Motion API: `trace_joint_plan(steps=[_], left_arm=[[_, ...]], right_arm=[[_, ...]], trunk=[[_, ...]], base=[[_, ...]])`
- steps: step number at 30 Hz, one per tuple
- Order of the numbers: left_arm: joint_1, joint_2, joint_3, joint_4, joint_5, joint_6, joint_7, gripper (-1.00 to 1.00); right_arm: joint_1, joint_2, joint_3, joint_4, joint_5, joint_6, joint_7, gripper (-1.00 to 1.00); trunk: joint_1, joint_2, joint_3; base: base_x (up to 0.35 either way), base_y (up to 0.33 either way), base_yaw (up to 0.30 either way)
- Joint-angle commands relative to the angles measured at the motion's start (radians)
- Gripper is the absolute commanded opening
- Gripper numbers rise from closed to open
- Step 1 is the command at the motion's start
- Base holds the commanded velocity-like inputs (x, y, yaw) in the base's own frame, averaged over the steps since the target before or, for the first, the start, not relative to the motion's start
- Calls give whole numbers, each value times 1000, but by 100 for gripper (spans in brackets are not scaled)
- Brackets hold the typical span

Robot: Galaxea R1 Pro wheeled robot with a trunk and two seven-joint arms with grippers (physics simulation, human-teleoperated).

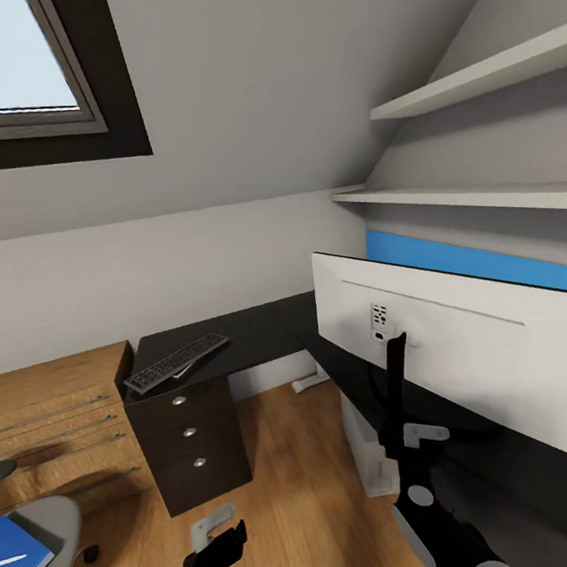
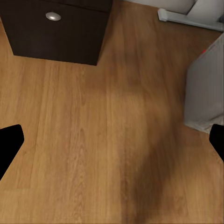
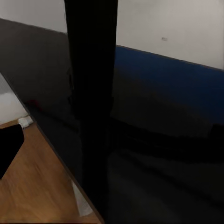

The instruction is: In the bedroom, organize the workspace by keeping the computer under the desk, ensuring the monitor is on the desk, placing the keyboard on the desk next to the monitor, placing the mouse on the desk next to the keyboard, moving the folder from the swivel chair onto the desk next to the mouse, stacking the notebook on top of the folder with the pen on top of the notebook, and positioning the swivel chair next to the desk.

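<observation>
The desk [image 1: 263,327] is the largest thing here, a black L-shaped top running along the far wall and then down the right side toward the robot. Its drawer unit [image 1: 190,441] with three round silver knobs stands under the far-left end. Left of that sits a light wooden chest [image 1: 50,415] with bar handles, touching or just beside the drawer unit.

On the right run of the desk stands the monitor [image 1: 475,365], its white back turned toward the camera and its thin black neck [image 1: 394,376] dropping to the desktop; a small panel of dark marks sits on the back above the neck (too small to read). Behind its top edge a blue band [image 1: 488,264] shows against the wall.

Under the desk on the right, a pale grey tower, the computer [image 1: 370,452], stands on the wood floor [image 1: 294,489].

The swivel chair [image 1: 42,552] is near left, with the blue folder [image 1: 20,559] lying on its seat and a slim white pen [image 1: 11,561] on the folder.

The keyboard [image 1: 175,362] lies on the far-left desk end, above the drawers; no lettering can be read.

The left gripper [image 2: 112,140] hangs over bare floor, fingers spread wide and released. The right gripper [image 1: 422,433] is close to the monitor neck; whether its fingers are parted or closed I cannot tell.
</observation>
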Motion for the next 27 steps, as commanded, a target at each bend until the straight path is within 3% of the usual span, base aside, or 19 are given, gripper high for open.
trace_joint_plan(steps=[1, 6, 12, 27], left_arm=[[-6, -1, -2, -8, 9, 4, 6, 100], [-34, 0, -3, -24, 9, 4, 5, 100], [-45, 0, -2, -25, 8, 5, 5, 100], [-45, 0, -5, -25, 8, 4, 7, 100]], right_arm=[[5, 1, 8, -5, 12, 0, -14, 100], [26, 6, 36, -33, 39, -2, -38, 100], [27, 9, 53, -57, 39, -2, -39, 100], [27, 9, 51, -57, 39, -4, -35, 100]], trunk=[[0, -1, -1], [0, -1, -1], [0, -1, -1], [0, -1, 14]], base=[[0, 0, 0], [0, 0, 0], [0, 0, 0], [218, 253, -232]])
